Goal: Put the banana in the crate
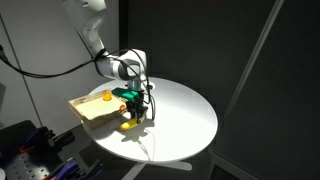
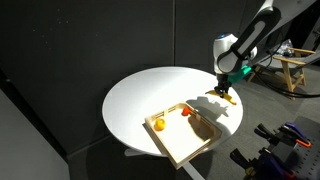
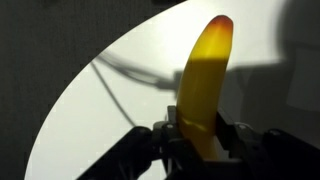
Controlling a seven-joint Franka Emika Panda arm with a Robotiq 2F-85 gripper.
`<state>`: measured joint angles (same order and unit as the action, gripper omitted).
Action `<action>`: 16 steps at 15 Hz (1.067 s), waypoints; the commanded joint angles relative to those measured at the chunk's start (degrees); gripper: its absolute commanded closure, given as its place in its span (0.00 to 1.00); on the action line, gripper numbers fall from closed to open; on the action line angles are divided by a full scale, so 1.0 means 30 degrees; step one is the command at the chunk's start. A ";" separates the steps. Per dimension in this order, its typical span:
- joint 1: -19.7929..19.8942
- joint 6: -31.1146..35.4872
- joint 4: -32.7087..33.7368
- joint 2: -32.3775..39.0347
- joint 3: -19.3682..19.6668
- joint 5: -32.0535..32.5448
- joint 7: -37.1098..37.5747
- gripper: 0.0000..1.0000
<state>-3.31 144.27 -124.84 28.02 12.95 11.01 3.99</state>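
Note:
The yellow banana point(image 3: 205, 75) stands lengthwise between my fingers in the wrist view, its tip pointing away over the white table. My gripper point(image 3: 203, 135) is shut around its middle, with both fingers pressed against its sides. In both exterior views the gripper point(image 1: 143, 110) point(image 2: 226, 90) is low over the round table, with the banana point(image 1: 130, 123) point(image 2: 229, 97) at its fingertips. The banana is clear of the table. The light-wood crate point(image 1: 90, 112) point(image 2: 200, 145) lies on the table beside the gripper, a short way from the banana.
A small round orange ball point(image 2: 157, 124) point(image 1: 107, 97) and a small red object point(image 2: 186, 112) lie in the crate. The round white table point(image 1: 185, 115) point(image 2: 150, 95) stands before dark wall panels. The crate overhangs the table's edge. Equipment stands on the floor point(image 2: 285, 135).

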 commanded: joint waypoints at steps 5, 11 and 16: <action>-0.0173 -0.1069 -0.2444 -0.4108 -0.1607 0.0466 0.0614 0.85; -0.0424 -0.1077 -0.3152 -0.5069 -0.3252 0.0052 0.1537 0.85; -0.1035 -0.0820 -0.3036 -0.4676 -0.4095 -0.0294 0.3380 0.85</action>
<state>-5.60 141.99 -133.54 14.72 1.78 11.52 11.30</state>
